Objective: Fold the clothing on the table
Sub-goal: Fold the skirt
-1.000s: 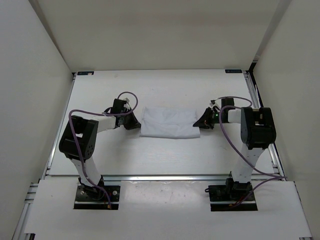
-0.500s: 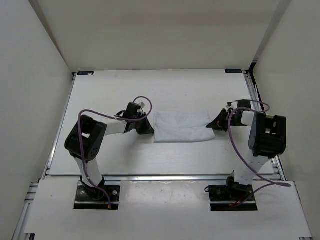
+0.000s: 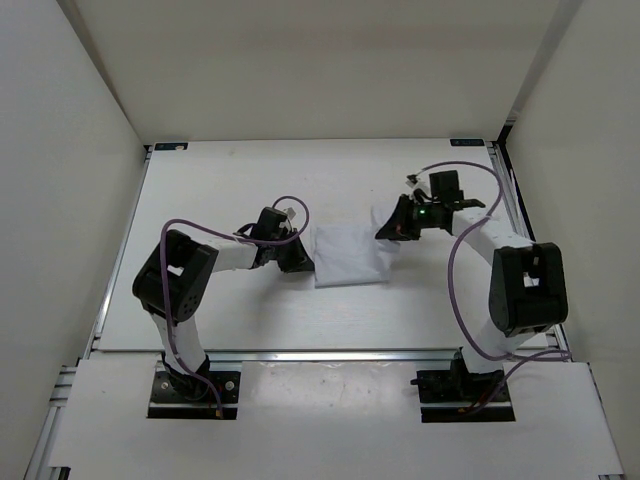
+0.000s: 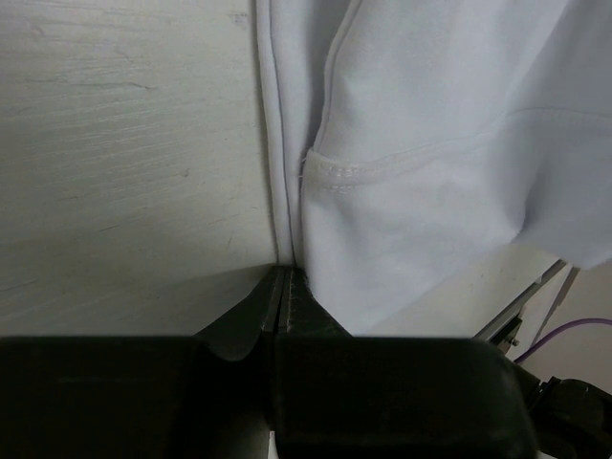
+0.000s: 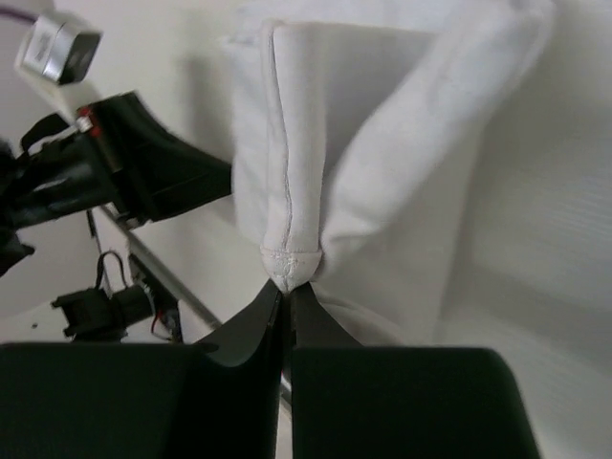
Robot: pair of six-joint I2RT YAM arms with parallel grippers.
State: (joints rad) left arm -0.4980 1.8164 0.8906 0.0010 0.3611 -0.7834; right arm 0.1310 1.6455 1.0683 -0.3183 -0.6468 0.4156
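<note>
Folding appears roughly midway: the white clothing point(image 3: 350, 260) lies near the middle of the table point(image 3: 220, 190) between both arms, doubled into a narrow layered block, with its right side not yet laid flat. Nearest, the left gripper point(image 4: 285, 275) is pressed together on the stitched left hem, low against the surface. Farther back, the right gripper point(image 5: 287, 287) pinches a hemmed corner that looks lifted clear, cloth draping below in soft, thick folds.

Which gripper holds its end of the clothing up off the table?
The right gripper, pinching a raised hem; the left gripper holds the clothing low against the table.
</note>
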